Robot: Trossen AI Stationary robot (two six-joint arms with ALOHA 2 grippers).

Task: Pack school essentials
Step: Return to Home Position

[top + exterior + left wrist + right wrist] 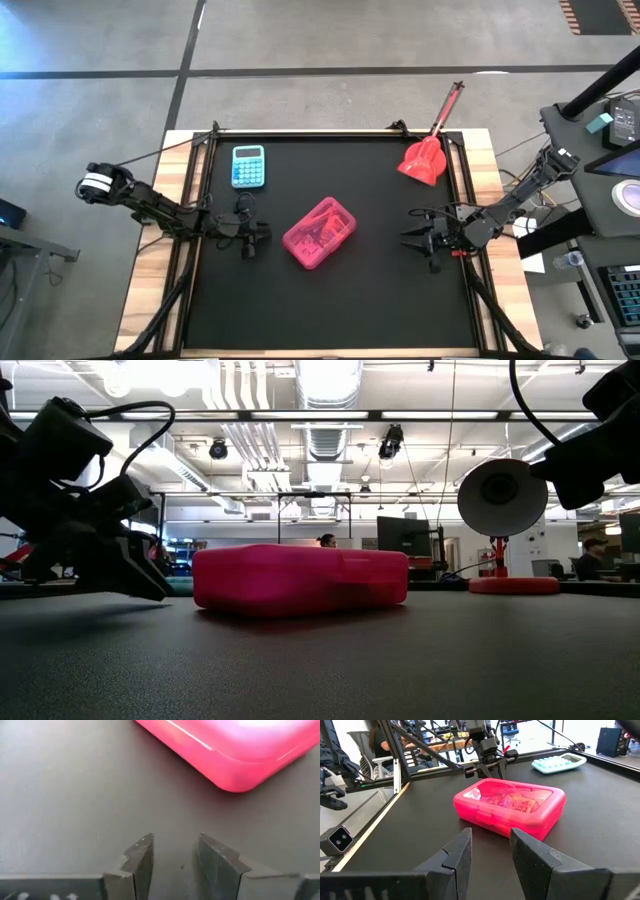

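A pink translucent pencil case (320, 232) lies flat and closed on the black mat in the middle of the table; stationery shows dimly through its lid (512, 800). My left gripper (247, 231) hovers low just left of the case, open and empty, with one corner of the case (235, 780) ahead of its fingers. My right gripper (420, 238) sits to the case's right, open and empty, facing the case (510, 807). In the low view the case (300, 578) rests on the mat between both arms. No loose pencils, scissors, eraser or crayon box show outside it.
A light-blue calculator (248, 166) lies near the far left of the mat. A red desk lamp (428, 152) rests at the far right corner. Bare mat (330, 300) stretches along the near side. Wooden table edges (150, 270) frame the mat.
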